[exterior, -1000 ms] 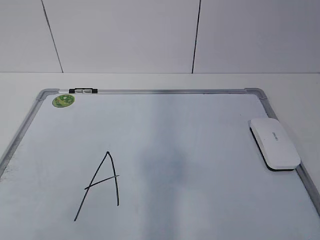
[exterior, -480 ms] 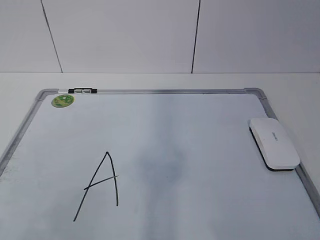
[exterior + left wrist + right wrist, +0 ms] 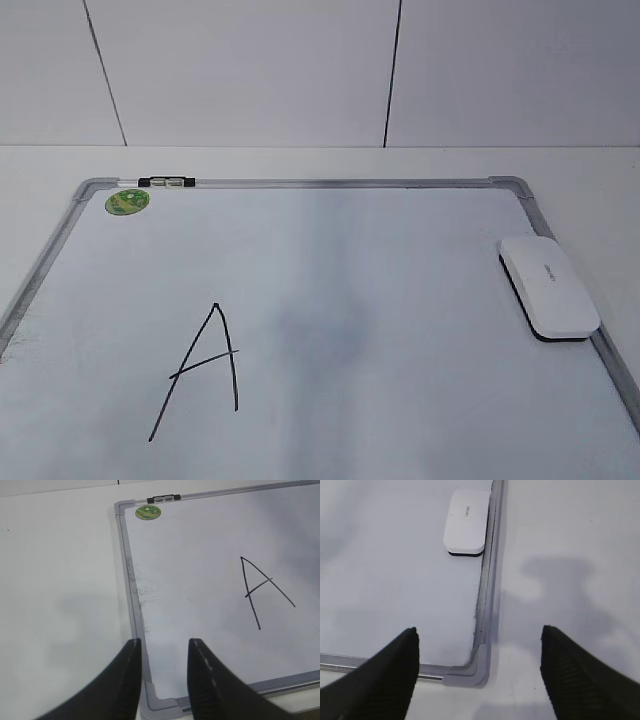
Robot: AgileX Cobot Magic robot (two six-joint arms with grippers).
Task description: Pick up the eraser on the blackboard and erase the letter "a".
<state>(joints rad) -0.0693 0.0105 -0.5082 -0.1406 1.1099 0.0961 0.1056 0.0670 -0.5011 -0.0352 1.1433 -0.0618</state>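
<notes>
White table [image 3: 300, 160] carrying the blackboard [image 3: 340, 183]; over the last second nothing is moving except a faint shadow [image 3: 320, 340] drifting mid-board, so pickup is not starting yet. Eraser [image 3: 549, 286] is lying untouched at the right frame edge. Exterior view is showing no arms. Wrist views are showing the left gripper [image 3: 164, 645], jaws slightly apart and empty, over the near-left corner, and the right gripper [image 3: 479, 630], jaws wide apart, over the near-right corner, well short of the eraser. Only a capital A [image 3: 200, 372] is showing, no lowercase "a"

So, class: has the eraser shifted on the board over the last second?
No. The eraser lies against the right frame of the blackboard, in the same spot relative to the frame's top-right corner.
</notes>
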